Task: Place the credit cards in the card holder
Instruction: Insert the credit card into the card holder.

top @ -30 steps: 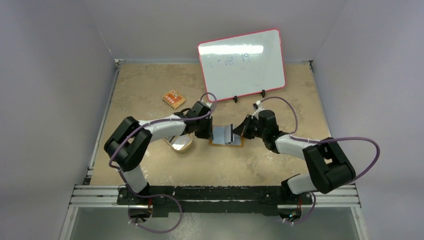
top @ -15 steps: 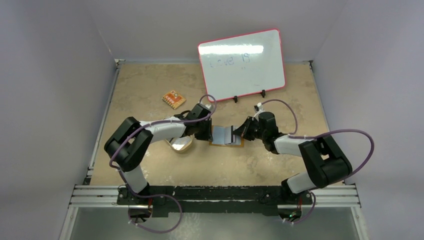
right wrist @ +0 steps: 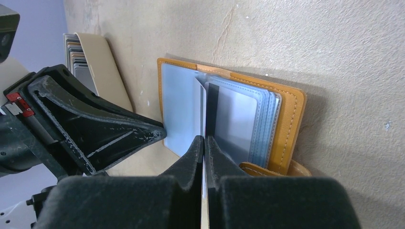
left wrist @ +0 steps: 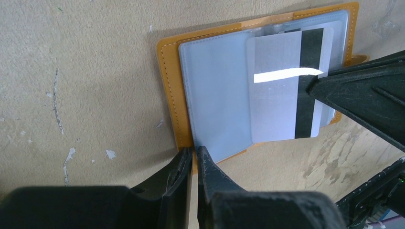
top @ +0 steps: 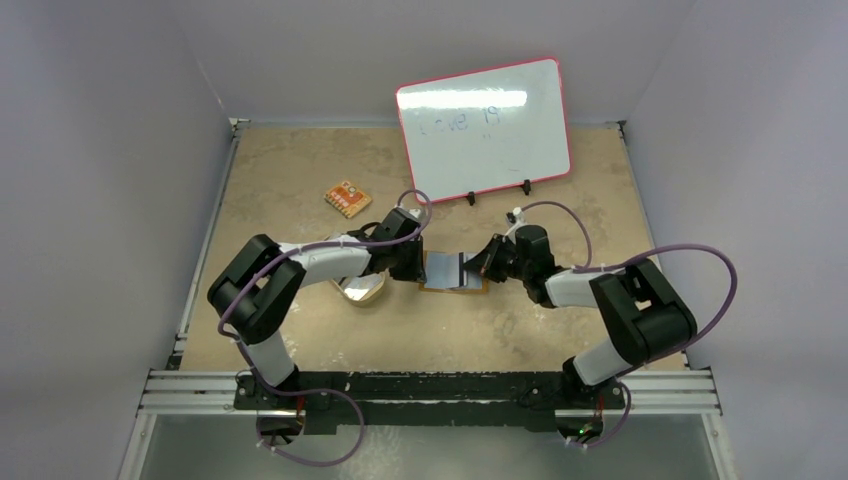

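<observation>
Top external view shows one beige stone-patterned table (top: 300, 170), with one red-rimmed whiteboard (top: 485, 115) standing at its far side. The two arms meet mid-table over one orange leather-like card holder (left wrist: 168, 95), which lies open with its clear pale sleeves facing up. The left gripper (left wrist: 193, 153) is pressed almost together at the holder's left edge, apparently pinching the cover to pin it. Beside the holder sits one tan oval dish (right wrist: 102, 67) holding a stack of grey cards (right wrist: 74, 47), packed too tightly to count. The right gripper (right wrist: 204, 140) pinches one silver credit card (left wrist: 274, 95) by its dark-striped end, the free end lying over the sleeves. To seat it well, I would hold the cover pinned, line the card's edge up with a sleeve mouth and slide it straight along the pocket. One small orange patterned piece (top: 347, 198) lies well apart, toward the far left.
</observation>
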You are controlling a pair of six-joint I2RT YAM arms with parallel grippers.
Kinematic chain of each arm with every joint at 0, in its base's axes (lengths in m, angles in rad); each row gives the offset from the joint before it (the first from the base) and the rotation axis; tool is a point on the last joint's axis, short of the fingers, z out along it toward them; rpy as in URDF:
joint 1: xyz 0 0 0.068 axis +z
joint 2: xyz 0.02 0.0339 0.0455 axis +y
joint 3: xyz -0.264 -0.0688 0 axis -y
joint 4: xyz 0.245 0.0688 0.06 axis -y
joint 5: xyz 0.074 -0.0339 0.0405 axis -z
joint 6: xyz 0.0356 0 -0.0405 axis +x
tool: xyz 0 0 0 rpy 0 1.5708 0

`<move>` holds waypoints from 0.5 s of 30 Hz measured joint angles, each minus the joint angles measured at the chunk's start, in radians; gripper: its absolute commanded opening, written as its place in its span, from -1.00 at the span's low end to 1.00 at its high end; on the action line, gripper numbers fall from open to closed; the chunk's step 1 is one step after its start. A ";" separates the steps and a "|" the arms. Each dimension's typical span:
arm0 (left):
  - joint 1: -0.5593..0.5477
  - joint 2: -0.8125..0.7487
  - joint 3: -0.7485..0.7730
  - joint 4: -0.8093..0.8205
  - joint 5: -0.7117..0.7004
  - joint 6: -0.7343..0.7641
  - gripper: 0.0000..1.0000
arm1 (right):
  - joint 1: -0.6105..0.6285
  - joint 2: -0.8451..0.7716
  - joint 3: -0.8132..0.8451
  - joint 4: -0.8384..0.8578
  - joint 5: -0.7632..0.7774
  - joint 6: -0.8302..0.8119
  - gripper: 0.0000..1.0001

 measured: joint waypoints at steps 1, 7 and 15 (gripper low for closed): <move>0.000 0.000 -0.002 0.001 0.000 0.000 -0.84 | 0.000 0.000 0.000 0.002 0.000 0.001 -1.00; -0.002 -0.005 -0.010 0.014 0.000 -0.007 -0.84 | 0.000 0.033 0.000 0.031 -0.005 0.007 -1.00; -0.017 -0.010 -0.034 0.062 0.003 -0.050 -0.84 | 0.000 0.068 0.000 0.083 -0.007 0.016 -1.00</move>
